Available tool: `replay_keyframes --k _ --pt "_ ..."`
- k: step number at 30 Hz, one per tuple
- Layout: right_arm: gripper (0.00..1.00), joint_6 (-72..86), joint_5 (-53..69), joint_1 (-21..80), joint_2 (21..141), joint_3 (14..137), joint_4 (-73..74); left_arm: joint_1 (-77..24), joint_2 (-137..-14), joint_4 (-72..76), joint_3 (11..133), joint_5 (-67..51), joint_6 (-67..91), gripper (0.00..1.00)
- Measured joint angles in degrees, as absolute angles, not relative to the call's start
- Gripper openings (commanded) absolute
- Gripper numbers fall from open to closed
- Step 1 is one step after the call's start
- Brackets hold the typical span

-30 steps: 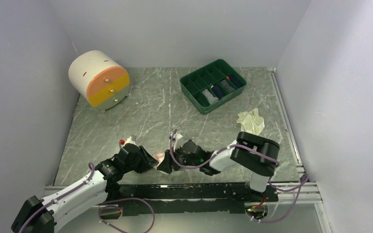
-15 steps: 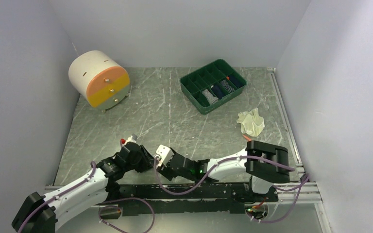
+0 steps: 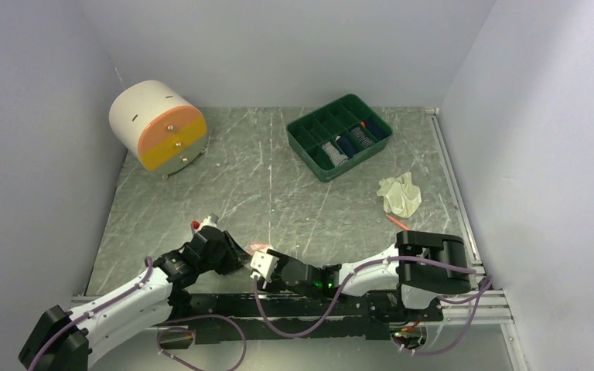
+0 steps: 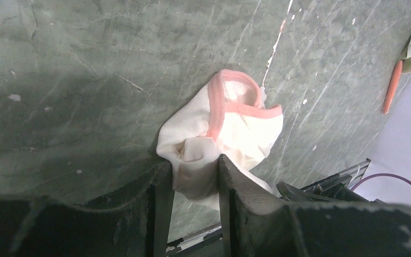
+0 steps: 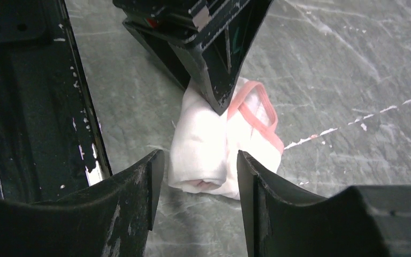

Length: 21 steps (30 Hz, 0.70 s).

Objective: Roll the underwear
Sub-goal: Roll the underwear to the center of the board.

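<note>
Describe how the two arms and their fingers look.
The left arm and right arm have white links and black joints, with thin purple cables looping alongside. The right one shows a small green light; the left wrist a red dot. The fingers are black, flat-faced wedges with chipped edges.

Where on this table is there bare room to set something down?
Bare: the wide middle between the round drawer unit and green tray; also the left strip below the drawer unit. Crowded: near centre, where left gripper pinches the pink-trimmed underwear and right gripper straddles it; cream underwear and orange stick fill the right.
</note>
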<state>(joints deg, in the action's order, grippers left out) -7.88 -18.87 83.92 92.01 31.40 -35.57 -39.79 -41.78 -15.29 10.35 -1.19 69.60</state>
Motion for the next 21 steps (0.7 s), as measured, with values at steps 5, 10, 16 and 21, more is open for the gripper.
replay_keyframes --k 5,10,16,21 --pt "0.55 -10.13 -17.54 83.94 92.16 31.48 -37.93 -39.79 -42.22 -15.51 10.66 -1.13 69.63 0.41" --pt "0.53 -12.75 -16.84 83.94 95.33 33.85 -38.70 -39.79 -41.50 -16.16 10.63 -0.99 69.65 0.41" --pt "0.47 -14.61 -16.19 83.94 100.31 37.69 -38.30 -39.79 -40.34 -17.47 10.63 -0.60 69.63 0.42" --pt "0.44 -14.85 -18.68 83.94 103.26 38.83 -38.09 -39.79 -40.21 -17.67 10.63 -0.58 69.65 0.42"
